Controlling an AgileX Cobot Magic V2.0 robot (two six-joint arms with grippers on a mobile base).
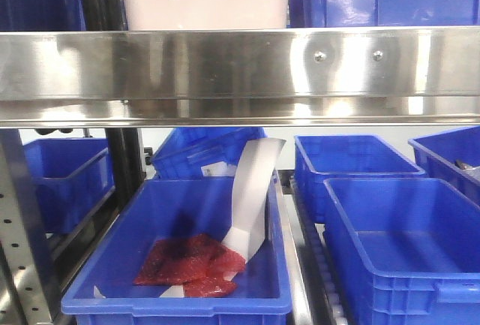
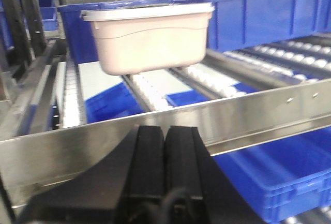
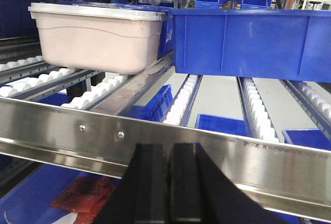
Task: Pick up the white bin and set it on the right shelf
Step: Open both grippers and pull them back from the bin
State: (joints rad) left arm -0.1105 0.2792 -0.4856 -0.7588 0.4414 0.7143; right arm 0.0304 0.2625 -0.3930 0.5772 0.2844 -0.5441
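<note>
The white bin [image 3: 98,38] stood upright on the roller lanes [image 3: 93,92] of the steel shelf [image 3: 207,151], lid on, behind the shiny front rail [image 1: 240,66]. In the right wrist view its long side faced the camera, with the long axis running roughly parallel to the rail; in the left wrist view it sat turned slightly, one rounded corner nearer the rail. A large blue bin [image 3: 248,40] stood just beside it on the robot's right; whether the two touched could not be determined.

The bin lay beyond the rail and well apart from both tools. From the left tool [image 2: 165,167] it appeared ahead and above, near centre. From the right tool [image 3: 168,182] it appeared ahead and to the upper left.

Both tools sat on the near side of the rail. The left tool's black fingers [image 2: 150,162] were pressed together, gripping nothing. The right tool's fingers [image 3: 186,182] were likewise closed with only a thin seam between them, empty, and not seen touching the rail.

Below the shelf, a blue tray [image 1: 180,295] held red packets [image 1: 191,265] and a white paper strip [image 1: 251,197].
</note>
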